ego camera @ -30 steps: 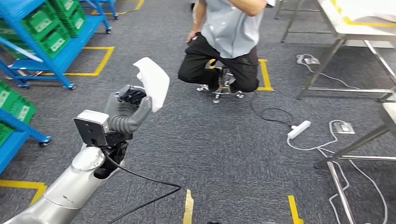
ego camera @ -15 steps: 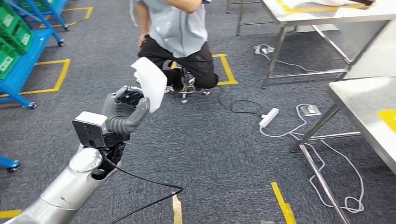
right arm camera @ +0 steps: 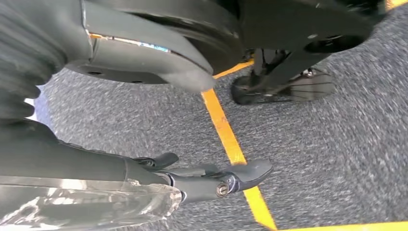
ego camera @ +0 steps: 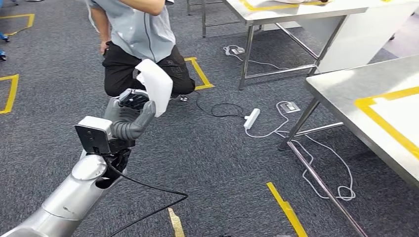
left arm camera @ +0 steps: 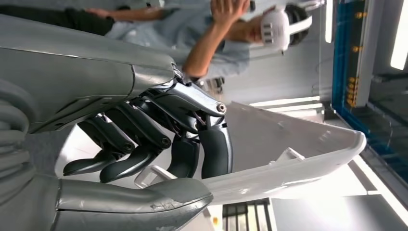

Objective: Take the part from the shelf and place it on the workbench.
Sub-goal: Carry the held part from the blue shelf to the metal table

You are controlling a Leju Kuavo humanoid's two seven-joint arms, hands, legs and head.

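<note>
Head view: the white plastic part is gripped in the left hand, raised above the grey carpet, well apart from the steel workbench. Right hand is seen with fingers extended, nothing held.

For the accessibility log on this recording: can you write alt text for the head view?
The robot's left hand holds a white part raised above grey carpet. A person crouches just beyond it, and a steel workbench with yellow tape stands at the right, with a power strip and cables on the floor.
</note>
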